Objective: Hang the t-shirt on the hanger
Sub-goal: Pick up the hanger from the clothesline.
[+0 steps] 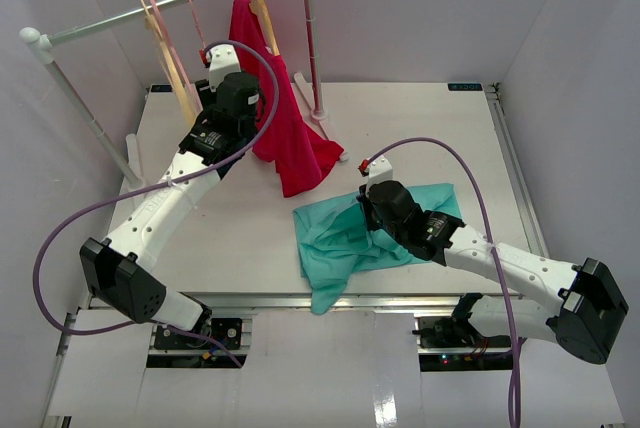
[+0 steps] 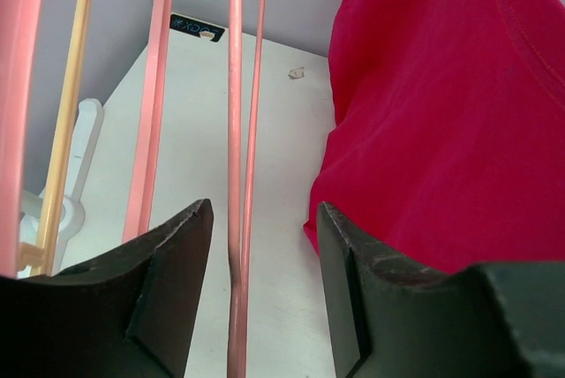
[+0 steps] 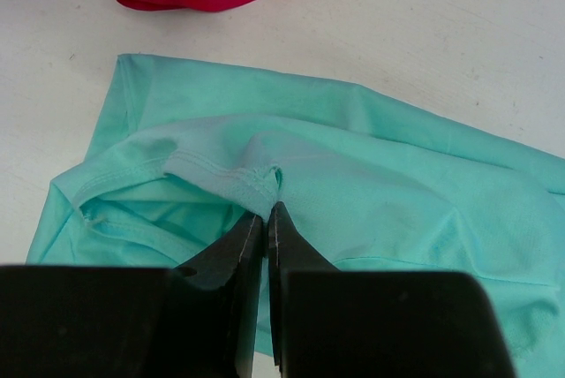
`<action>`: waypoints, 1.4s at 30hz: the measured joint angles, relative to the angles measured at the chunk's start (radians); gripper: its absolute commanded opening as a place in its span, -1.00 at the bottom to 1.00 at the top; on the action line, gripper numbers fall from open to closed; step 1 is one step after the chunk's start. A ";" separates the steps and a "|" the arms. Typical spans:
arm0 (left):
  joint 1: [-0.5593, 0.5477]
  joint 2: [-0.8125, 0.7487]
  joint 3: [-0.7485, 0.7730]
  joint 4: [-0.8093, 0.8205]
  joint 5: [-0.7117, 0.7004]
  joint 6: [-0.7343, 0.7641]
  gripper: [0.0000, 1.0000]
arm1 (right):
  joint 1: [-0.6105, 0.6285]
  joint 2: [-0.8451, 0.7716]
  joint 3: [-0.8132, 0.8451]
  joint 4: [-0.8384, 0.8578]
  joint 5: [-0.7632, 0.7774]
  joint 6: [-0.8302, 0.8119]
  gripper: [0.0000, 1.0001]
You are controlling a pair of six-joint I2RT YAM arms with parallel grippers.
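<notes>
From above, the t-shirt (image 1: 372, 233) lies by the table's (image 1: 430, 128) near edge, right of centre; the hanger (image 1: 191, 16) hangs over the far-left corner. At the left wrist, my left end effector (image 2: 265, 241) is spread around its pink bar, with the red garment (image 2: 441, 113) crowding just beside, so I judge closing comes next. At the right wrist, my right end effector (image 3: 266, 219) is pressed together, pinching the t-shirt's collar seam, already held up off the table.

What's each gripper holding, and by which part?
Right gripper pinches the teal cloth t-shirt at a stitched hem. Left gripper holds nothing: open, astride a thin pink plastic hanger bar.
</notes>
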 measured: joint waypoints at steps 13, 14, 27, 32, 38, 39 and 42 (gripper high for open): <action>0.006 0.003 0.010 0.065 0.080 0.045 -1.00 | 0.000 0.002 0.000 0.000 -0.022 -0.001 -0.84; 0.006 0.004 0.013 0.066 0.083 0.047 -1.00 | 0.000 0.001 0.000 -0.001 -0.025 -0.001 -0.85; 0.006 0.001 0.095 0.023 0.101 0.092 -1.00 | 0.000 -0.040 -0.001 -0.001 -0.030 -0.001 -0.85; 0.006 -0.050 0.099 0.030 0.141 0.137 -1.00 | 0.000 -0.042 -0.001 -0.001 -0.030 -0.001 -0.85; 0.006 -0.142 0.078 -0.001 0.190 0.137 -1.00 | 0.000 -0.042 -0.001 -0.002 -0.029 -0.001 -0.85; 0.006 -0.161 0.059 -0.007 0.196 0.132 -1.00 | 0.000 -0.042 -0.001 -0.002 -0.025 0.000 -0.85; 0.006 -0.223 -0.026 -0.043 0.211 0.117 -1.00 | 0.000 -0.042 -0.001 -0.010 -0.002 0.003 -0.85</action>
